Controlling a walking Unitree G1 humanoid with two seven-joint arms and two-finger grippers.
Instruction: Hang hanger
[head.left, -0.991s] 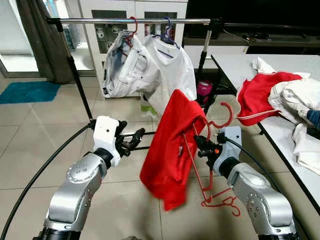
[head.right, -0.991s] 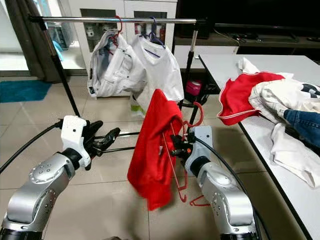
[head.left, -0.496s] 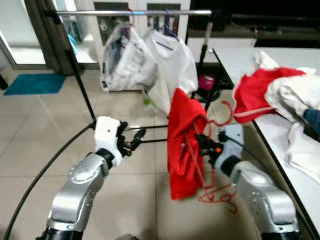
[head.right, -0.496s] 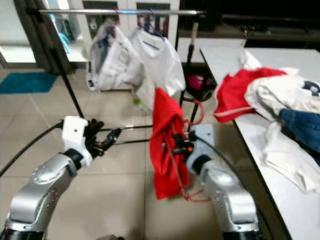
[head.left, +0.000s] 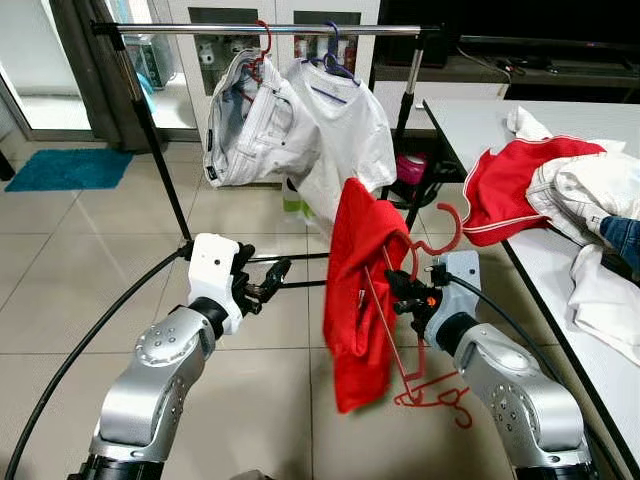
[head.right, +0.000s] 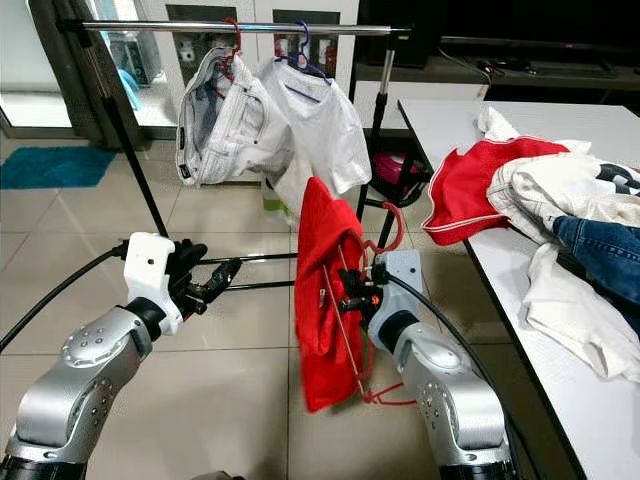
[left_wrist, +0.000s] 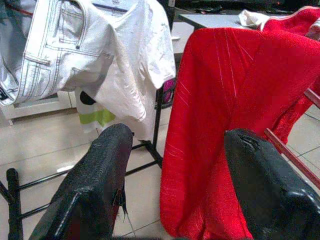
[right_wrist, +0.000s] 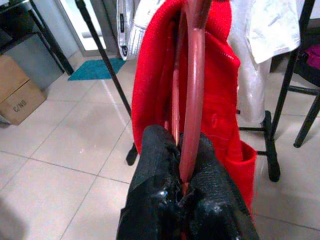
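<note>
- Red plastic hanger (head.left: 405, 300), thin and stiff, is pinched at its neck in our right hand (head.left: 408, 292), below the rail (head.left: 270, 30).
- Its red garment (head.left: 355, 290) looks light and floppy.
- Our left hand (head.left: 262, 287) waits wide open.

A red garment (head.left: 358, 290) drapes a red hanger (head.left: 432, 300); white clothes (head.left: 300, 135) hang on the silver rail (head.left: 300, 30).

A red hanger (head.left: 400, 300) hung tilted below the clothes rail (head.left: 270, 30), hook up, with a red shirt (head.left: 360, 290) draped crookedly off one side.
</note>
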